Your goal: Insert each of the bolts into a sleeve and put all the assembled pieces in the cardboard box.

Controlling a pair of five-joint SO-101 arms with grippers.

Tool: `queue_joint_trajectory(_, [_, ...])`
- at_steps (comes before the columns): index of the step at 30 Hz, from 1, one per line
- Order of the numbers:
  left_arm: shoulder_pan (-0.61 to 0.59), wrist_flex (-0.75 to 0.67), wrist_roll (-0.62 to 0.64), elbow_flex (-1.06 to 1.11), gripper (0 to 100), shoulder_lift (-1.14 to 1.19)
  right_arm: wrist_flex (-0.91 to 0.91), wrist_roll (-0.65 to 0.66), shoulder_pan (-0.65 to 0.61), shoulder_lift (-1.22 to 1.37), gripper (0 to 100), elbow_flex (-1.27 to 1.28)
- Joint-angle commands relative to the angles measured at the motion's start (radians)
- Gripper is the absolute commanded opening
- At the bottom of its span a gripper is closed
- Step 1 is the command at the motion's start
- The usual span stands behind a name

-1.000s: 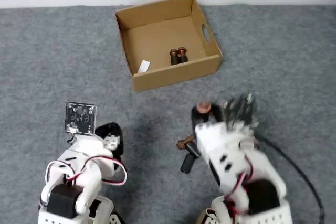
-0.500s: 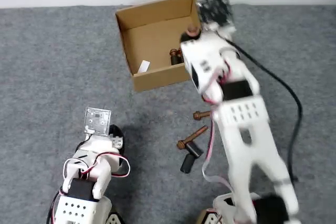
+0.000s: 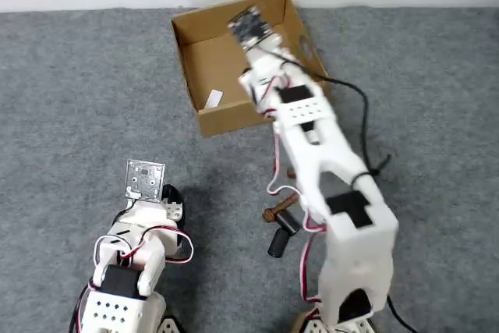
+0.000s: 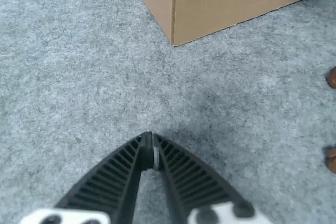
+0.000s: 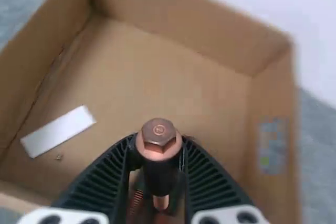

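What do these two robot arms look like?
The left arm and right arm are chunky white plastic with black motor blocks, looped red and white wires, and a small circuit board near each wrist. A black cable trails off the right one. The left claw and right claw are black, ribbed wedges.

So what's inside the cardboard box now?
A white paper slip lies on the cardboard box floor; the right gripper holds a sleeved bolt above it. The arm covers the floor beneath.
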Motion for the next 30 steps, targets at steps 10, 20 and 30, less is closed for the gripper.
queue_joint_trajectory(10, [-0.003, -0.008, 0.000, -0.005, 1, 0.000, 0.205, 0.038, -0.099, 0.231, 6.5, -0.338])
queue_joint_trajectory(20, [-0.005, -0.008, -0.003, -0.005, 1, 0.000, 0.444, 0.031, -0.104, 0.189, 0.5, -0.485])
queue_joint_trajectory(30, [-0.091, -0.011, 0.000, -0.005, 1, -0.008, 0.855, 0.026, -0.102, -0.058, 0.8, -0.494])
